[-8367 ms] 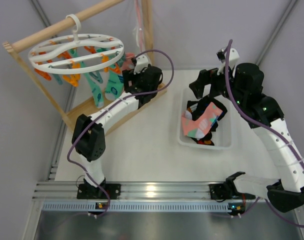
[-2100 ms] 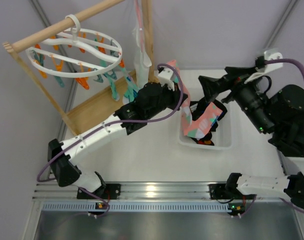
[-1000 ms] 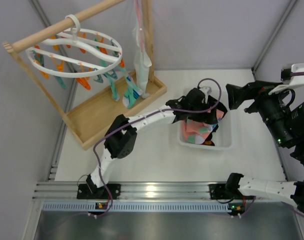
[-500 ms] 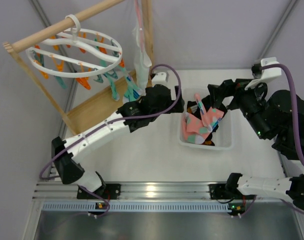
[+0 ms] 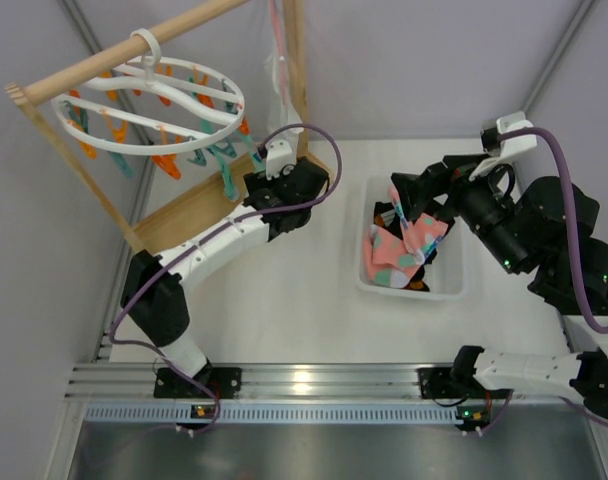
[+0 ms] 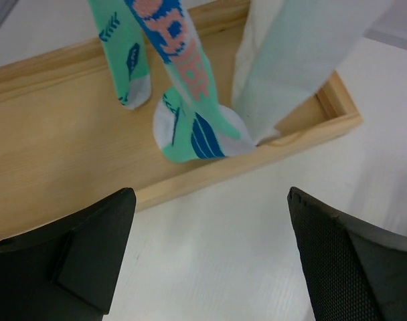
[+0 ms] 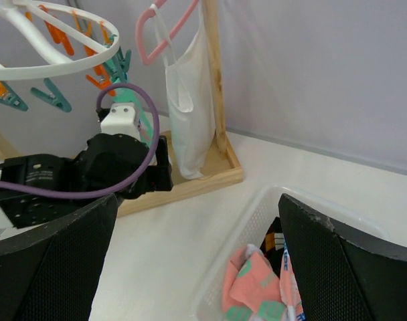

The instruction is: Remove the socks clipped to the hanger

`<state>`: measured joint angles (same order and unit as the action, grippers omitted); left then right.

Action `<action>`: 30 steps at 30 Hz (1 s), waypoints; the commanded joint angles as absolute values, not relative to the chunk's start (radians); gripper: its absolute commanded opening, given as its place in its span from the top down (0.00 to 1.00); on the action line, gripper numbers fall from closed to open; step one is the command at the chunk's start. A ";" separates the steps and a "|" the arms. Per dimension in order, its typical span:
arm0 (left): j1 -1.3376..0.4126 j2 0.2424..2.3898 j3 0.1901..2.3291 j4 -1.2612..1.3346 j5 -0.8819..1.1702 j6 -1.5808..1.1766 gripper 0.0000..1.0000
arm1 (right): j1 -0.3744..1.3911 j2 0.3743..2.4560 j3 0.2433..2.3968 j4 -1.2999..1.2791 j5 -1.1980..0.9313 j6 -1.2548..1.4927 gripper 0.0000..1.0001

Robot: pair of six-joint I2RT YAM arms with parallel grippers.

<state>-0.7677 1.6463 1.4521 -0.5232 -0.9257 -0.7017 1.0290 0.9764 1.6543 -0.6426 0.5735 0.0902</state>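
Just ahead of the left claw (image 6: 210, 234), spread wide and empty, teal patterned fabric socks (image 6: 190, 127) hang straight down from the white plastic ring hanger (image 5: 134, 151), toes near the wooden tray (image 6: 56, 147). The left arm is nearer.

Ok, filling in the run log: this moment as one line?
left claw: open, empty, facing teal socks | right claw: open, empty, near bin | hanger: teal socks clipped | bin: loose socks inside
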 commanded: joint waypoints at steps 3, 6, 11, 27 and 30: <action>-0.683 1.675 1.427 -0.350 -0.968 -0.654 0.03 | 1.017 0.971 1.658 -0.584 0.520 0.091 0.01; -0.657 1.703 1.436 -0.244 -0.948 -0.562 0.06 | 1.017 0.985 1.686 -0.601 0.509 0.077 0.01; -0.624 1.778 1.493 -0.232 -0.956 -0.552 0.08 | 1.017 1.023 1.741 -0.641 0.520 0.023 0.01; -0.612 1.591 1.271 -0.207 -0.884 -0.660 1.00 | 0.829 1.161 1.883 -0.684 0.277 0.087 0.01; -0.663 1.435 1.114 -0.146 -0.862 -0.644 1.00 | 0.730 1.265 2.032 -0.722 0.064 0.152 0.01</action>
<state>-0.6144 1.6234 1.2266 -0.2306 -0.8955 -0.6258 0.8024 1.1938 1.8797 -0.7048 0.3054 0.0620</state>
